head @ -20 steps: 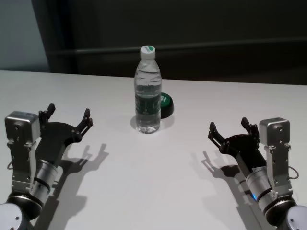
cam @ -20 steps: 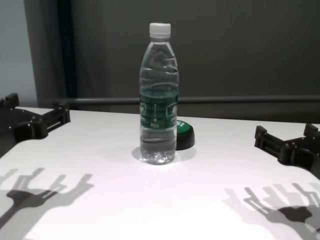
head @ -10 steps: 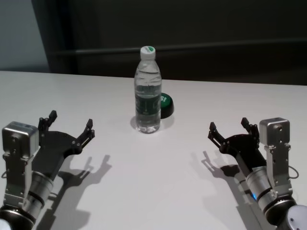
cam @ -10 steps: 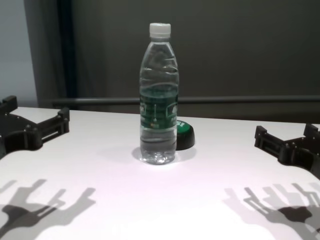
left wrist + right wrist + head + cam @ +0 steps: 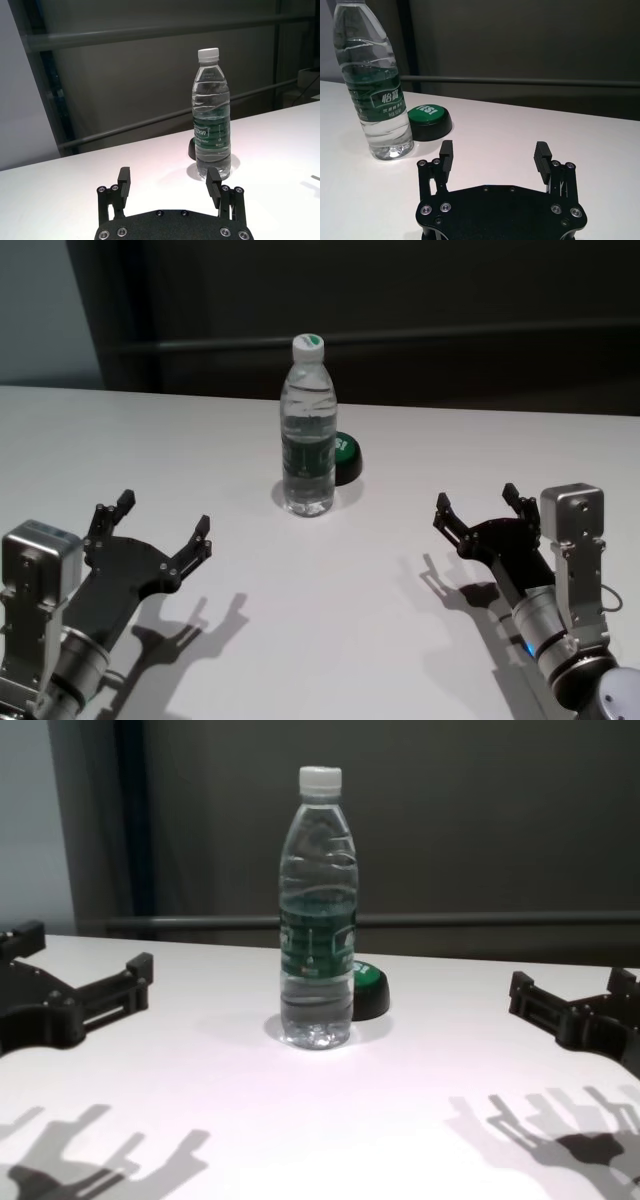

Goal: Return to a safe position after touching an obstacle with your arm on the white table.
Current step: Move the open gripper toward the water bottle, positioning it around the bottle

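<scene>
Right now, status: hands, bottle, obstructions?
Left hand open, empty. Right hand open, empty. Bottle upright on white table, untouched. Green button behind it.

Bottle (image 5: 307,430) upright mid-table (image 5: 330,640); button (image 5: 345,460) just behind-right; pincers flank, well apart.

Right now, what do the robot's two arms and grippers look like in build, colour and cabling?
Both match: each left gripper and right gripper is a flat matte-black forked plate with two stubby black fingers and silver screw heads. Behind each sits a silver-grey box module on a ribbed metallic wrist with black bands. A thin cable loops beside each wrist, and the right wrist shows a small blue light.
</scene>
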